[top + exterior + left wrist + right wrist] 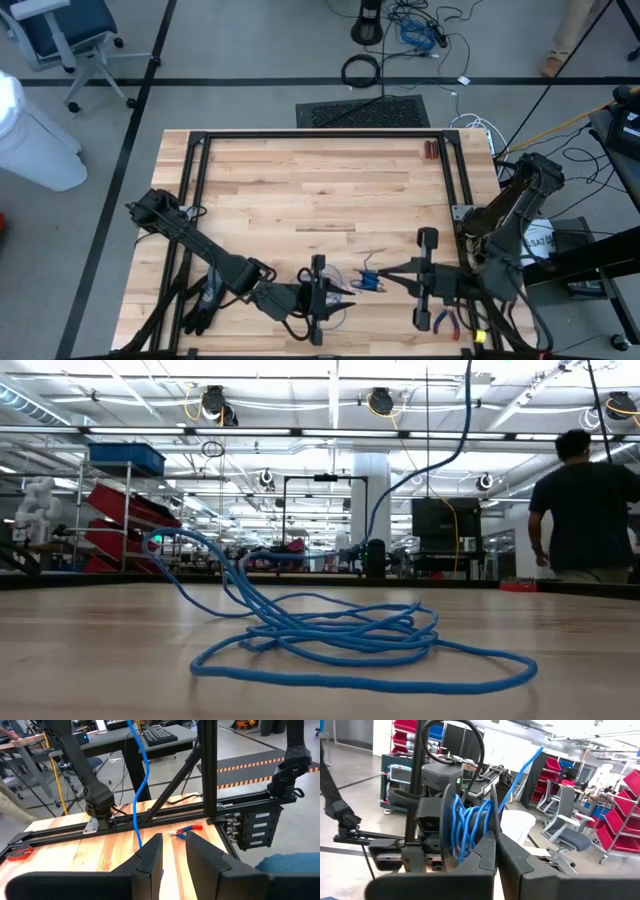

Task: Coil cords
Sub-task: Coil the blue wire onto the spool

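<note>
Nearest the low camera: loose loops of the cords (340,630) in a flat pile on the wooden table (100,660). 1 blue strand climbs from the back of the pile and leaves the top of the low view.

Seen from above: a separate bundle, blue cord on a spool, up in the air at the right gripper's fingertips, between the 2 grippers, with a thin tail out toward the middle.

Left gripper (345,288): well above the near edge, pointing at the bundle from the left. Fingers (150,857) apart, with a clear gap between them in the left wrist view. Blue strand comes down to the tip of 1 finger; cannot tell whether it touches.

Right gripper (385,272): opposite, pointing at the bundle from the right. Fingers pressed together. Right wrist view: several blue turns wound round a dark part just beyond the fingertips, 1 strand leading up and away. Cannot tell whether any strand is pinched.

Red-handled pliers (445,321): flat on the table beside the right arm, near the front edge.

Black glove (200,305): on the table under the left arm, well apart from the bundle.

Beyond the far table edge: thick black cable ring (361,70) on the floor.

In the room behind, low view: 1 person (590,500) in a dark top, back turned.
</note>
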You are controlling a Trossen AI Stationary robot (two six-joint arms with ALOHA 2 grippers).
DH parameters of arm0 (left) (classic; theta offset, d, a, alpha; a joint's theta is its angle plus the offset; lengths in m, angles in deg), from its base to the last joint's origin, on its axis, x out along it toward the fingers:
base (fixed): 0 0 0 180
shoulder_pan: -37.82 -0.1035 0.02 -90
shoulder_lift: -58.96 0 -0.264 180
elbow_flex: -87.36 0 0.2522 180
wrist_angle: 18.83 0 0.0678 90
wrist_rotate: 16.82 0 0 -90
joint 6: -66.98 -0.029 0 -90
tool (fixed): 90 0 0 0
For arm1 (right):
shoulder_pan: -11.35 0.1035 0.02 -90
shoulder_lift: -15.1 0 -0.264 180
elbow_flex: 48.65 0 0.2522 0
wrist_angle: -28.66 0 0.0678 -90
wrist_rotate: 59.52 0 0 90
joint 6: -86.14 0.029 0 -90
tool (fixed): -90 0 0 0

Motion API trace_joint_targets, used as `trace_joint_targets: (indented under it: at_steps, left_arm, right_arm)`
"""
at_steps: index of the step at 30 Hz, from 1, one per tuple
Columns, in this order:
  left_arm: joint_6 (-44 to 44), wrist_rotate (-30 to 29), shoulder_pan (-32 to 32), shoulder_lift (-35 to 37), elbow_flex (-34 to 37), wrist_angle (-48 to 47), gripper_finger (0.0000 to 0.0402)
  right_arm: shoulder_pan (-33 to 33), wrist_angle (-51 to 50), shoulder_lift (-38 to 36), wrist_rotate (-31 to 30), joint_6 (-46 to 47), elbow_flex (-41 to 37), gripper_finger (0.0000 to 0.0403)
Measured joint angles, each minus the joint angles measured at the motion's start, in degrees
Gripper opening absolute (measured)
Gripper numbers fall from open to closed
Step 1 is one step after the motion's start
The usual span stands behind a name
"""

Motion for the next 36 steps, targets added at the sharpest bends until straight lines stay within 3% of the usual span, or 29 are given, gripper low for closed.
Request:
trace_joint_targets:
  at_steps: [8,21,36]
  left_arm:
    - [2.76,2.8,-0.17,-1.09,0.0,-0.03,0.0096]
    - [7.61,-0.26,-1.63,-5.29,0.02,0.02,0.0198]
    - [10.56,2.54,-1.52,-5.81,0.02,0.24,0.0201]
  right_arm:
    - [1.31,-0.05,-0.3,0.06,-0.65,-0.01,0.0]
    - [1.2,-0.02,-0.63,0.05,-1.92,-0.01,0.0]
    - [1.24,-0.02,-0.6,0.03,-1.96,-0.01,0.0]
